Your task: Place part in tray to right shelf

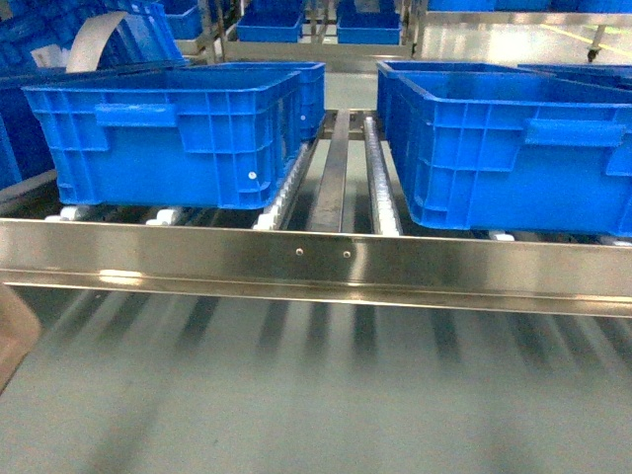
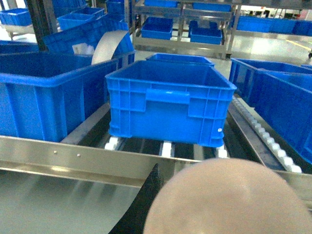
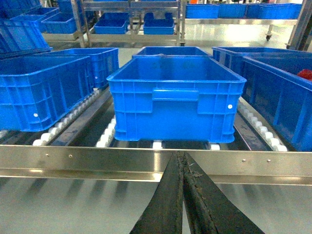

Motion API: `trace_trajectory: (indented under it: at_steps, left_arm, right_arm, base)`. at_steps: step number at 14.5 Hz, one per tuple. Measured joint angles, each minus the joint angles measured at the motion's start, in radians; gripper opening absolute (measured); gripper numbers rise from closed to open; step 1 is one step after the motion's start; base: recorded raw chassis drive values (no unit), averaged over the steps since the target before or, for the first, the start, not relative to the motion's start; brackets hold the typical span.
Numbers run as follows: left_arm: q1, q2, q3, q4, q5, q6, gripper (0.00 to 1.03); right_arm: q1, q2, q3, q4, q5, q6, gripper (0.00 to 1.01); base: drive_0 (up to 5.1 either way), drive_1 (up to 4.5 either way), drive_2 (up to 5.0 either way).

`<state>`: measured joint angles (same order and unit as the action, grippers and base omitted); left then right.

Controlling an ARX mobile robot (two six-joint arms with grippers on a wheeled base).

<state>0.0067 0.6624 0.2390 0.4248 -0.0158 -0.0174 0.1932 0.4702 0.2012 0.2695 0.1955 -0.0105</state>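
Note:
The part shows only as a blurred cream-beige round mass [image 2: 229, 197] filling the bottom of the left wrist view, and as a beige edge [image 1: 14, 336] at the head view's lower left. My left gripper [image 2: 187, 178] is shut on it; one black finger [image 2: 148, 197] lies against its left side and the other is hidden behind it. My right gripper [image 3: 181, 157] is shut and empty, its tips level with the front rail [image 3: 122, 158] of the right shelf [image 1: 326, 259].
Large blue crates stand on the white rollers behind the rail: one at left [image 1: 168, 138], one at right [image 1: 513, 148], with a bare roller lane [image 1: 336, 178] between them. More crates and racks stand farther back. Grey floor lies below the rail.

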Motion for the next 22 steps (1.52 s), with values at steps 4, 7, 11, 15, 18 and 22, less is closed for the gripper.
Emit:
trace_trajectory:
  at_steps: [4, 7, 11, 15, 18, 22]
  left_arm:
    - [-0.01, -0.113, -0.105, -0.014, 0.015, 0.0, 0.12]
    - [-0.007, -0.187, -0.154, -0.057, 0.017, 0.0, 0.12]
    - [-0.007, -0.296, -0.192, -0.119, 0.016, 0.0, 0.12]
    - [-0.007, -0.382, -0.224, -0.153, 0.017, 0.001, 0.12]
    - [-0.007, -0.445, -0.224, -0.215, 0.012, 0.0, 0.12]
    - [-0.007, -0.603, -0.224, -0.422, 0.017, 0.003, 0.12]
  right_arm:
    - [-0.098, -0.103, -0.084, -0.026, -0.098, 0.003, 0.02]
    - [-0.198, -0.167, -0.121, -0.05, -0.196, 0.006, 0.02]
    - [-0.193, -0.24, -0.153, -0.089, -0.195, 0.007, 0.02]
    - [-0.193, -0.359, -0.186, -0.194, -0.193, 0.01, 0.02]
    - [-0.193, -0.465, -0.188, -0.284, -0.196, 0.011, 0.02]
    - [-0.193, -0.465, -0.188, -0.275, -0.195, 0.011, 0.02]
  base:
    - [0.0, 0.0, 0.0]
    - [0.0, 0.0, 0.0]
    - [0.0, 0.0, 0.0]
    - [0.0, 0.0, 0.0]
    - [0.0, 0.0, 0.0]
    - [0.0, 0.0, 0.0]
